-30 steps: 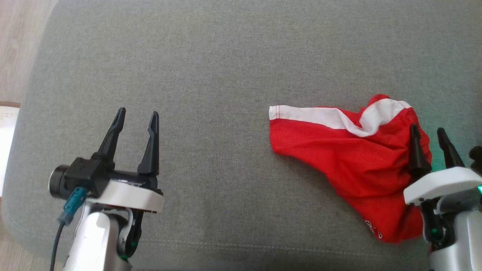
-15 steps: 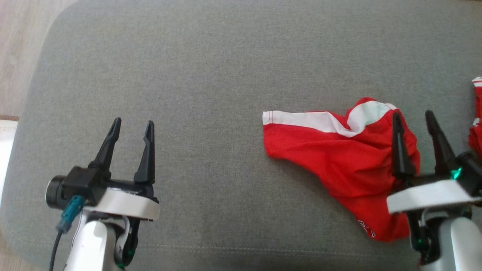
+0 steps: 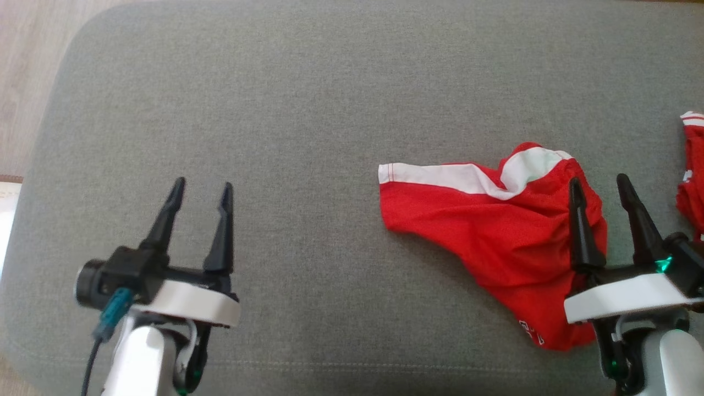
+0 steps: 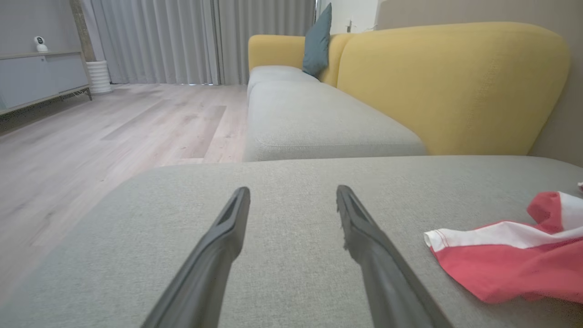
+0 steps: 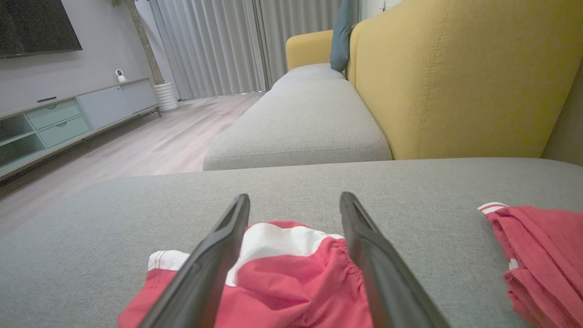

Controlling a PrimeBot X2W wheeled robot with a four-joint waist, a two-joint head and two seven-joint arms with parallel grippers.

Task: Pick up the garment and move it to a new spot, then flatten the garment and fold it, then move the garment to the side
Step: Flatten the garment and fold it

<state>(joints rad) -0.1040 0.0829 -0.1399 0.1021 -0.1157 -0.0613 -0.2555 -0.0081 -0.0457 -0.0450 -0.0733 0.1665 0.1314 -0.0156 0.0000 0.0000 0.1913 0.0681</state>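
A red garment with a white band (image 3: 495, 231) lies crumpled on the grey cushion (image 3: 308, 110), right of the middle. My right gripper (image 3: 599, 184) stands open above the garment's right end, holding nothing. From the right wrist, the garment (image 5: 291, 273) lies under and between the two spread fingers (image 5: 214, 259). Far to the left, my left gripper (image 3: 201, 190) hangs open over bare cushion. In the left wrist view the garment (image 4: 505, 255) lies off to the right of that gripper (image 4: 294, 193).
A second red cloth with white stripes (image 3: 692, 176) lies at the cushion's right edge, also at the right in the right wrist view (image 5: 537, 255). Wooden floor (image 3: 27, 82) borders the cushion on the left. A yellow sofa back (image 4: 451, 86) rises behind.
The head camera has shifted, bringing the second red cloth into view at the right. The right gripper now stands further over the garment's right end. Both grippers stay open.
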